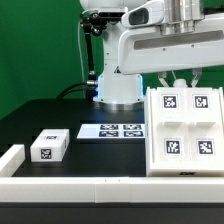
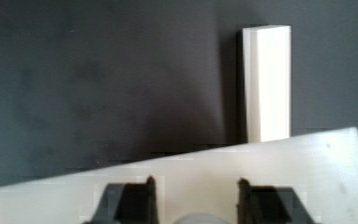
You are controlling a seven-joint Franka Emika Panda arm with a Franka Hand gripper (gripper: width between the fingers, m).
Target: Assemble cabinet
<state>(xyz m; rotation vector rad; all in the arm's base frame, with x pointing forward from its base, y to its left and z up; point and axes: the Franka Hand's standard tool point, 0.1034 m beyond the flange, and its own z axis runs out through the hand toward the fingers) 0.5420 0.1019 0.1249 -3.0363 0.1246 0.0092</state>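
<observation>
**Black worktop, white parts laid out**

The worktop [image 1: 45, 115] is flat and black. On the exterior view's right the gripper holds a big white box [image 1: 185, 122] with two tall door panels, each showing two black-and-white tags. Just beside it, toward the middle, the marker board [image 1: 112, 130] lies flat. Further to the exterior view's left sits a small tagged drawer block [image 1: 48, 147], apart from the rest. A short white rail [image 1: 12, 160] lies near the left corner, and a long rail [image 1: 100, 186] runs along the front edge. The arm's base [image 1: 118, 90] stands at the back.
</observation>
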